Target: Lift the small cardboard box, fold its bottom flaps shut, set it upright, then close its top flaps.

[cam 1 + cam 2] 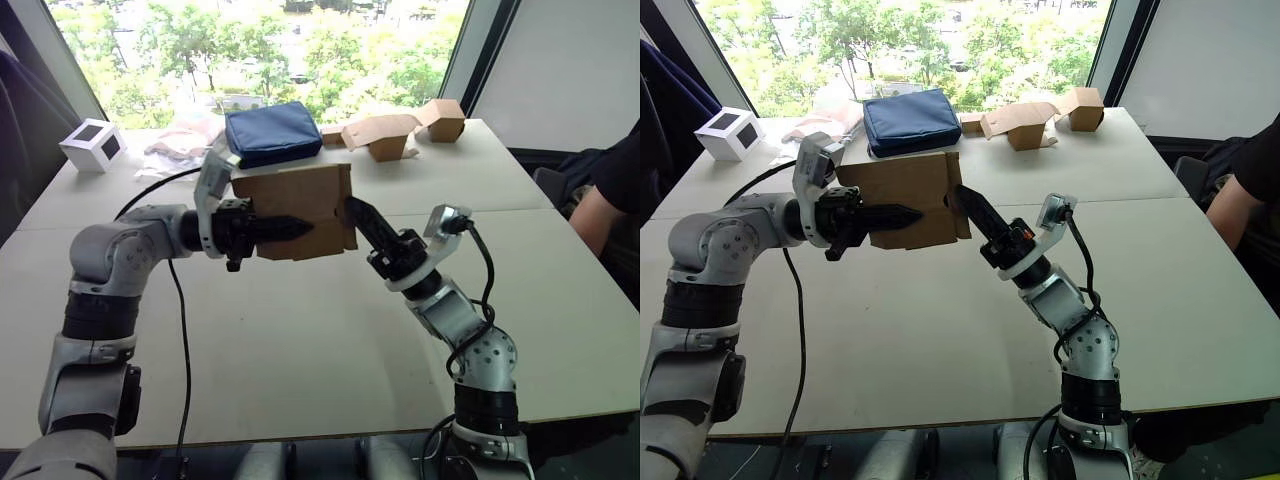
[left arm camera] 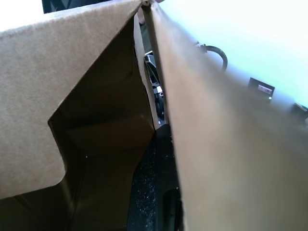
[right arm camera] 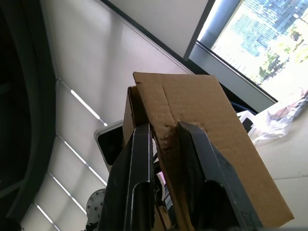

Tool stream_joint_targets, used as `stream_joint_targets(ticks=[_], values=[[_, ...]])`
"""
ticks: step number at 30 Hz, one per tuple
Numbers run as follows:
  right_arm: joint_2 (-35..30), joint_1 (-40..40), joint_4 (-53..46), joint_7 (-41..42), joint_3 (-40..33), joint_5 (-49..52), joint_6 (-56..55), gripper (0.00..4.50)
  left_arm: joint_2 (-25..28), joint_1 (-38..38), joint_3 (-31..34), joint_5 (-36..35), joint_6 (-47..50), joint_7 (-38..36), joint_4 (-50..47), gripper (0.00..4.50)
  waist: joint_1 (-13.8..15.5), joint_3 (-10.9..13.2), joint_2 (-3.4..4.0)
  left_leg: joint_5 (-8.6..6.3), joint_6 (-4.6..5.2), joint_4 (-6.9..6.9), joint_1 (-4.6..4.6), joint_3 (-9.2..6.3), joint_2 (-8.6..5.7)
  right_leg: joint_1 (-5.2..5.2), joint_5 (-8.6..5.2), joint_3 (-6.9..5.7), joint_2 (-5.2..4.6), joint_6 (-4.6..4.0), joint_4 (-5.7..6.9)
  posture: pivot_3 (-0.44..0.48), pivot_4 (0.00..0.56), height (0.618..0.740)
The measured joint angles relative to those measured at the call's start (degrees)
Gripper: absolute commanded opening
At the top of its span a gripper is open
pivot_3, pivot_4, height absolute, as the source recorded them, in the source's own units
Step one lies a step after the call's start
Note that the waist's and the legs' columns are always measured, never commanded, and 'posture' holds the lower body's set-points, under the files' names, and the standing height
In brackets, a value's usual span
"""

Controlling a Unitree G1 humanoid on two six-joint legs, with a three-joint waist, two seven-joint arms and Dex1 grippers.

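I have the small cardboard box up in the air, above the white table, in front of the blue cushion. My left gripper comes in from the left side, and its black fingers lie across the front face of the box. In the left wrist view I look inside the box, and one black finger sits on the inner side of a cardboard wall, so I think this gripper is pinching that wall. My right gripper comes up from the right and nips the box's right edge: in the right wrist view its two fingers stand on either side of a thin bit of cardboard, pressed onto it. So the lifting part looks done. The folding part looks like it is in the middle. In the left wrist view one flap with a cut corner hangs loose, and the end of the box looks open there. I cannot tell which end is the bottom. The box is not standing on the table yet, so setting it upright is left to do, and so is closing the top flaps. Far back on the table sit other brown boxes with flaps spread out, and a white cube sits at the far left. A person's arm shows at the right edge.
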Motion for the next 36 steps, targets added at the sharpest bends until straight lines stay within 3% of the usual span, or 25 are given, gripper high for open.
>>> stream_joint_targets(ticks=[16, 24, 34, 35, 36], values=[[2.0, 0.9, -2.0, -2.0, 2.3, -3.0, -2.5, 0.81, -2.9, 0.6, 0.1, 0.7, -1.5, 2.0, 0.2, 0.00, 0.0, 0.0, 0.00, 0.00, -0.01, 0.00, 0.00, 0.00, 0.00, -0.01, 0.00, 0.00, 0.00, 0.00, 0.00, 0.000, 0.150, 0.740], [3.1, 1.2, -2.6, -3.8, 2.2, 1.5, -2.5, 0.81, -4.6, 0.6, 0.3, 1.0, -3.6, 2.9, 2.2, 0.00, 0.0, 0.0, 0.01, 0.00, -0.01, 0.00, 0.00, 0.00, 0.00, -0.01, 0.00, 0.00, 0.00, 0.00, 0.00, 0.000, 0.150, 0.740], [0.8, 2.7, -2.7, -4.6, 2.0, 3.9, -1.7, 0.81, -2.2, 0.0, 0.2, 0.9, -2.9, 0.7, 2.3, 0.00, -0.1, 0.0, 0.01, 0.00, 0.00, 0.00, 0.00, 0.00, 0.00, -0.01, 0.00, 0.00, 0.01, 0.00, 0.00, 0.000, 0.150, 0.740], [0.3, 2.8, -2.7, -4.7, 1.9, 3.9, -1.6, 1.31, -1.8, -0.2, 0.2, 0.8, -2.7, 0.2, 2.3, 0.00, 0.0, 0.0, 0.01, 0.00, 0.00, 0.00, 0.00, 0.00, 0.00, -0.01, 0.00, 0.00, 0.01, 0.00, 0.00, 0.000, 0.150, 0.740], [0.0, 2.8, -2.7, -4.8, 1.6, 3.9, -1.5, 1.48, -1.4, -0.2, 0.2, 0.7, -2.3, -0.2, 2.3, 0.00, 0.0, 0.0, 0.01, 0.00, -0.01, 0.00, 0.00, 0.00, 0.00, 0.00, 0.00, 0.00, 0.01, 0.00, 0.00, 0.000, 0.150, 0.740]])
